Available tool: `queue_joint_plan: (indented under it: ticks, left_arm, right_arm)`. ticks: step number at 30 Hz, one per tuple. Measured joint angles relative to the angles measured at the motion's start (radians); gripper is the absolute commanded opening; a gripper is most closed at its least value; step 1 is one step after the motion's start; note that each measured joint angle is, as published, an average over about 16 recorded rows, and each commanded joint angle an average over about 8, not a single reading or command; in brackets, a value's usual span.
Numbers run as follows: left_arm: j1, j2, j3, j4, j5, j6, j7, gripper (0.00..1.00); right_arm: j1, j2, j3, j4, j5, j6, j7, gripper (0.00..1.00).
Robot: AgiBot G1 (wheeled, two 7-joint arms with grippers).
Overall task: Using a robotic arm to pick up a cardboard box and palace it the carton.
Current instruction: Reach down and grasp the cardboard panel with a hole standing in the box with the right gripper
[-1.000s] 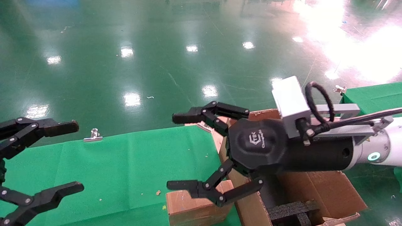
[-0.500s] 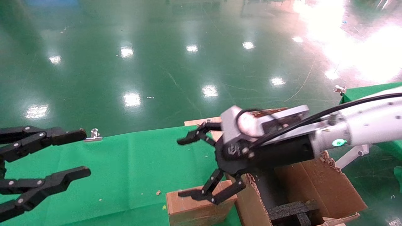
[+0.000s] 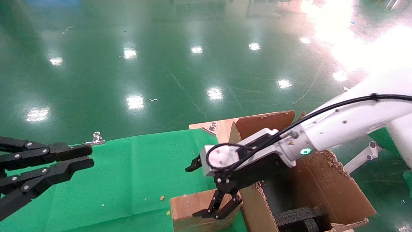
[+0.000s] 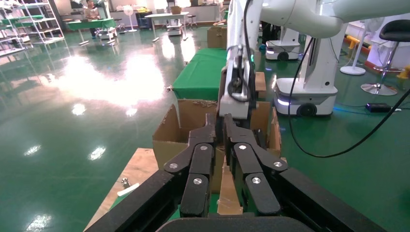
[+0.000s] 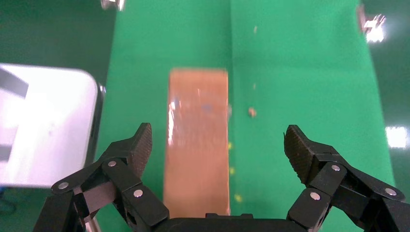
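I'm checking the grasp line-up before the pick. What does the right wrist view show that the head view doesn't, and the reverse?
Only the right wrist view shows the cardboard box lying lengthwise between the open fingers of the right gripper, untouched. Only the head view shows the carton with its black foam inserts beside the box, and the left gripper shut, apart over the green cloth. Both show box, cloth and right gripper.

The cardboard box [image 3: 196, 211] lies on the worktop [image 3: 128, 174] at its near edge, just left of the carton [image 3: 322, 187], which stands at the worktop's right end. The robotic arm [image 3: 338, 129] reaches in from the right across the carton, its right gripper [image 3: 199, 190] over the cardboard box with jaws spread. The left gripper [image 3: 77, 156] hangs over the worktop's left side, well apart from both.
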Motion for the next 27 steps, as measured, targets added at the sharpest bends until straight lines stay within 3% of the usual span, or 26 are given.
queue_joint_plan:
  ticks: [19,21,26,27]
  left_arm:
    - [0.0,0.0,0.0,0.0,0.0,0.0,0.0,0.0]
    - [0.0,0.0,0.0,0.0,0.0,0.0,0.0,0.12]
    - [0.0,0.0,0.0,0.0,0.0,0.0,0.0,0.75]
    - [0.0,0.0,0.0,0.0,0.0,0.0,0.0,0.87]
  right_arm:
    - [0.095,-0.085,-0.193,-0.082,-0.126,-0.003,-0.085,1.0]
    - [0.102,-0.09,-0.206,-0.086,-0.127,-0.002,-0.09,1.0]
    - [0.113,-0.098,-0.23,-0.098,-0.124,0.001,-0.1,0.99]
    - [0.115,-0.1,-0.234,-0.101,-0.123,0.002,-0.101,0.92]
